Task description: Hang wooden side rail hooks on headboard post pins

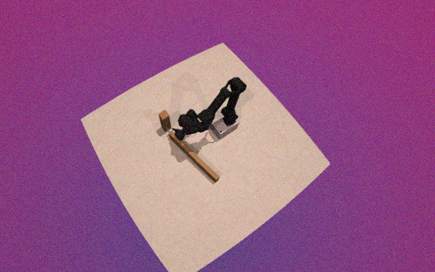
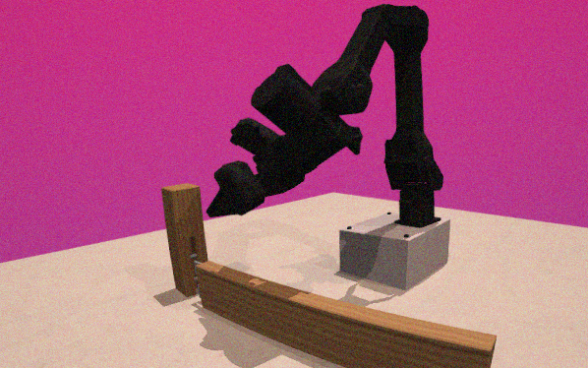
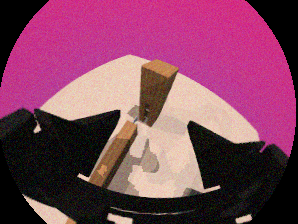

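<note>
The wooden side rail (image 1: 198, 162) (image 2: 341, 320) (image 3: 114, 154) stands on its narrow edge. Its near end is close to the upright headboard post (image 1: 164, 121) (image 2: 181, 236) (image 3: 154, 92), with a small gap between the wood. Grey steel hooks (image 2: 196, 259) bridge this gap at the lower part of the post's slot (image 2: 193, 244). Whether both hooks sit on the pins is too small to tell. The rail's far end is low at the table. My gripper (image 3: 155, 118) is open and empty, above and beside the rail's hook end. Its fingers touch neither rail nor post.
The arm's grey base box (image 1: 224, 128) (image 2: 385, 256) stands on the pale table (image 1: 150, 204) (image 2: 66, 315), on the gripper's side of the rail. The post is close in front of the fingertips. Arm shadows fall across the rail's hook end.
</note>
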### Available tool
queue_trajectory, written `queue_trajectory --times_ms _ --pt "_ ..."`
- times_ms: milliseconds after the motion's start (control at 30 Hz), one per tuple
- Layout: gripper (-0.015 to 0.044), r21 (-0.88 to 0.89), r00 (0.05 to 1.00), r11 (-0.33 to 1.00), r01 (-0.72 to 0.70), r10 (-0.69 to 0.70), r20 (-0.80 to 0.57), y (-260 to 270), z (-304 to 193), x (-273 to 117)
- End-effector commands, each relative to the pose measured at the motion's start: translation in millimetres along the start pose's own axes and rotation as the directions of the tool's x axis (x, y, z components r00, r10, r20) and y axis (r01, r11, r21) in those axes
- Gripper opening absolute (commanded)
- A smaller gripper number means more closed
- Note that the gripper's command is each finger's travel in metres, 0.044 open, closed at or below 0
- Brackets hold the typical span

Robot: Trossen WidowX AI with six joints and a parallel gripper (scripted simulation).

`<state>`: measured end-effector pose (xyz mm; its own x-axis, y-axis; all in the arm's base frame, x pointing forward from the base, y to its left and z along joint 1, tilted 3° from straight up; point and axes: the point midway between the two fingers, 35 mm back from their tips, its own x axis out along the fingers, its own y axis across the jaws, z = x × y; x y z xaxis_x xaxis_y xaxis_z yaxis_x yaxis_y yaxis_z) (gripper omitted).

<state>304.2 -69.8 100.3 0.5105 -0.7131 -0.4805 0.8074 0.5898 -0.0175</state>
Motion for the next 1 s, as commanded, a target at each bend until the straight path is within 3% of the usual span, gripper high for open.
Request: queue_trajectory --times_ms 0,733,967 --pt "0.0440 0.138 0.999 0.990 0.018 -0.022 0.026 -2.7 -5.6 -1.3" --pt "0.0440 0.124 1.000 0.992 0.018 -0.021 0.022 -2.1 -5.6 -1.1" --pt "0.0440 -0.402 0.990 0.914 -0.064 0.008 -0.140 18.1 -8.4 5.9"
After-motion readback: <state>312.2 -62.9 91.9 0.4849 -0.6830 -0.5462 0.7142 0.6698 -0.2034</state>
